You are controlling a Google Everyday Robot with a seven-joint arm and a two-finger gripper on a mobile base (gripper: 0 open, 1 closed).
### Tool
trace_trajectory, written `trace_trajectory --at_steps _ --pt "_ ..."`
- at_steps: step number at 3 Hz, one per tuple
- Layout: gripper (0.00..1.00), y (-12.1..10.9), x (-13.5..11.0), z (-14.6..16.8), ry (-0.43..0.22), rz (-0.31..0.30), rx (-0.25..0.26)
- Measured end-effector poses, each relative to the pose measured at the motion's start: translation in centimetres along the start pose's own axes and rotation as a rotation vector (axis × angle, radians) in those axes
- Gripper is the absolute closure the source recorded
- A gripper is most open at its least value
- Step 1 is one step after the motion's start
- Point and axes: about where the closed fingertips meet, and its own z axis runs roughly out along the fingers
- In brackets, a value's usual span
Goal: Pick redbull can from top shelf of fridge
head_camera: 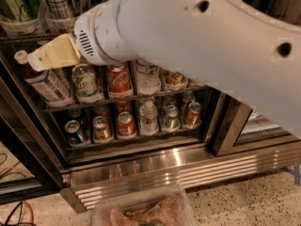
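While fingers hover below top shelf, redbull can stands above, apart.

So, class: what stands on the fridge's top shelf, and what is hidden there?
Clear cups on the top shelf hold a green can and the redbull can. The arm covers everything rightward. The gripper hangs just below that shelf.

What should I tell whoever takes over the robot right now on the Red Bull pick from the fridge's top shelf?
Gripper: in front of the fridge racks, left side, just below the top shelf, not on the can.
Redbull can: upright on the top shelf, above and slightly right of the gripper.
Done: the approach to the fridge only.
Left: raise to the can, grasp it, lift it out.
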Motion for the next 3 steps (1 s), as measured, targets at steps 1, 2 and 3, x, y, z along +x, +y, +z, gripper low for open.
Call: trace_trajectory --at_steps 1,2,3 --pt "0.0 0.3 -0.5 -0.4 -0.008 0.054 0.01" --pt "0.0 0.3 -1.8 -0.4 -0.055 0.044 0.036" --pt "0.0 -0.1 -4.0 0.2 -0.116 0.042 0.072"
